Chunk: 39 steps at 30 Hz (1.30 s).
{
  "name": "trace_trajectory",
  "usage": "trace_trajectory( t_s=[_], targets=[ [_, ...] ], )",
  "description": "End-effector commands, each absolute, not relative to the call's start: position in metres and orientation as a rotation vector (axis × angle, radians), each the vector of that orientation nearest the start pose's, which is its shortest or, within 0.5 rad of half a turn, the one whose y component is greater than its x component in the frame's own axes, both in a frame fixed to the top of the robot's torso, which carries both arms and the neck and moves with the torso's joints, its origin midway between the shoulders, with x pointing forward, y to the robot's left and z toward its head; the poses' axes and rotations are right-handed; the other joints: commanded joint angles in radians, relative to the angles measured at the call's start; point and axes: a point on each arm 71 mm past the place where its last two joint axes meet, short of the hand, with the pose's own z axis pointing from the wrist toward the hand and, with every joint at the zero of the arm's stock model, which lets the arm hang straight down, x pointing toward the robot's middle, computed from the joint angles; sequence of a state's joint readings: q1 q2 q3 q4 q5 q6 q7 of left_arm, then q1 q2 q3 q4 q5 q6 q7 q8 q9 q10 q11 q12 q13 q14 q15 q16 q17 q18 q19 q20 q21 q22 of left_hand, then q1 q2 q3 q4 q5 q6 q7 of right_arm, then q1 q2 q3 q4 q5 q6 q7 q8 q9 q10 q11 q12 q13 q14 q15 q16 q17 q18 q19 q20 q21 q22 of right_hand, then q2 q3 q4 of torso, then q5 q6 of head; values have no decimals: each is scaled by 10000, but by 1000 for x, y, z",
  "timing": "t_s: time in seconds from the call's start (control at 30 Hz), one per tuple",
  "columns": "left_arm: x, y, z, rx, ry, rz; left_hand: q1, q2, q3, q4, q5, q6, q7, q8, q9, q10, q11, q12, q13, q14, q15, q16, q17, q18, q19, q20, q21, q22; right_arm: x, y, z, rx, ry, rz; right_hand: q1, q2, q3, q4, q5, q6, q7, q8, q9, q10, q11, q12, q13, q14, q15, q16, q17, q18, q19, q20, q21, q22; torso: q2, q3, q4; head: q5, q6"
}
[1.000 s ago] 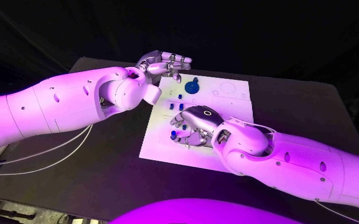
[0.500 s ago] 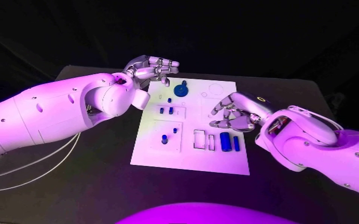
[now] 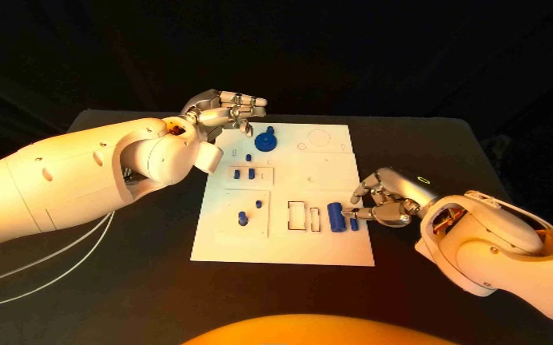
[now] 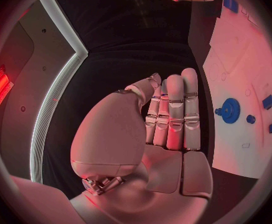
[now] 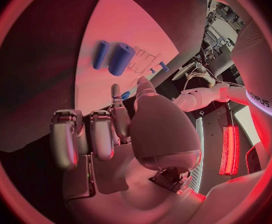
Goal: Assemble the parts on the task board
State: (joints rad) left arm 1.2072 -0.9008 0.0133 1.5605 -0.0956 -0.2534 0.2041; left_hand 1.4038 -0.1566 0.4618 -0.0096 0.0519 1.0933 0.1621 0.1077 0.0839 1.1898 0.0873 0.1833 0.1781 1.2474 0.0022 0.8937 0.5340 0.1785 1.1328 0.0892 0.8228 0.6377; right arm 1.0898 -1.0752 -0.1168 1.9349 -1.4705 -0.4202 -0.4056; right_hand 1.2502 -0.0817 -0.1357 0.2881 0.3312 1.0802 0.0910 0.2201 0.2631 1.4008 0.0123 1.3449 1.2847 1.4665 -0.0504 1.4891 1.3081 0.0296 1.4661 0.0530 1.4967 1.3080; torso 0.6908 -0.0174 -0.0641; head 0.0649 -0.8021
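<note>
The white task board (image 3: pixel 288 241) lies mid-table. A blue gear (image 3: pixel 266 140) sits near its far edge, and small blue pegs (image 3: pixel 244 175) stand left of centre. Two blue cylinders (image 3: pixel 336 217) lie near the right edge, a thick one (image 5: pixel 120 58) and a thin one (image 5: pixel 101 54). My right hand (image 3: pixel 386 199) hovers at that edge beside them with its fingers curled. It holds nothing. My left hand (image 3: pixel 227 107) hangs over the board's far left corner, fingers (image 4: pixel 173 114) stretched side by side and holding nothing, with the gear (image 4: pixel 229 110) just below them.
Empty rectangular slots (image 3: pixel 304 217) lie left of the thick cylinder, and faint round outlines (image 3: pixel 311 145) mark the far right of the board. Black table (image 3: pixel 138 265) surrounds the board on all sides. My left forearm (image 3: pixel 93 169) crosses the table's left side.
My right hand has left the board's middle and drawn back to the right edge beside the cylinders. The left hand stays at the far left corner. The camera has shifted.
</note>
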Motion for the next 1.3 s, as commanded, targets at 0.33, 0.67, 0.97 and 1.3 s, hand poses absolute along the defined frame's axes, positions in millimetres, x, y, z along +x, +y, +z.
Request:
trace_trajectory(
  t_s=[0.33,0.67,0.97,1.3],
  targets=[
    [487,222,-163,-10909,15785,-15072,-42,65,-56,10,-6,-87,0,36,-10,-68,-21,41,12,-74,19,-57,-12,60,60,8,-67,-13,373,-198,-243,820,18657,4750,-32,153,-194,28,184,-117,-25,127,158,107,2,190,272,764,-35,96,1241,-162,812,17,106,2454,-7,-18,-8,-61,-117],
    [486,223,-164,-10921,15792,-15056,-56,69,-66,17,-6,-89,1,40,-10,-71,-19,48,14,-75,21,-57,-14,59,61,10,-71,-16,376,-192,-250,833,18770,4729,-116,215,-262,37,223,-135,-28,163,228,97,2,202,306,761,-34,98,1242,-161,810,20,106,2454,-12,-20,-22,1,-137],
    [486,223,-164,-10930,15832,-15066,-76,74,-78,27,-5,-91,3,45,-11,-77,-17,55,16,-76,24,-58,-16,59,61,12,-77,-19,380,-187,-256,745,19027,4590,-183,258,-310,37,231,-132,-35,197,280,113,-2,234,360,762,-35,105,1254,-164,814,21,120,2457,-12,-23,-21,10,-140],
    [486,224,-164,-10952,15885,-15050,-88,76,-86,33,-6,-95,3,47,-12,-83,-16,59,17,-77,25,-58,-18,58,62,14,-81,-22,379,-180,-269,672,19672,4606,-218,296,-370,23,119,-152,-41,231,348,136,-8,274,427,762,-38,113,1268,-164,812,20,120,2457,-14,-22,-26,48,-147]
  ],
)
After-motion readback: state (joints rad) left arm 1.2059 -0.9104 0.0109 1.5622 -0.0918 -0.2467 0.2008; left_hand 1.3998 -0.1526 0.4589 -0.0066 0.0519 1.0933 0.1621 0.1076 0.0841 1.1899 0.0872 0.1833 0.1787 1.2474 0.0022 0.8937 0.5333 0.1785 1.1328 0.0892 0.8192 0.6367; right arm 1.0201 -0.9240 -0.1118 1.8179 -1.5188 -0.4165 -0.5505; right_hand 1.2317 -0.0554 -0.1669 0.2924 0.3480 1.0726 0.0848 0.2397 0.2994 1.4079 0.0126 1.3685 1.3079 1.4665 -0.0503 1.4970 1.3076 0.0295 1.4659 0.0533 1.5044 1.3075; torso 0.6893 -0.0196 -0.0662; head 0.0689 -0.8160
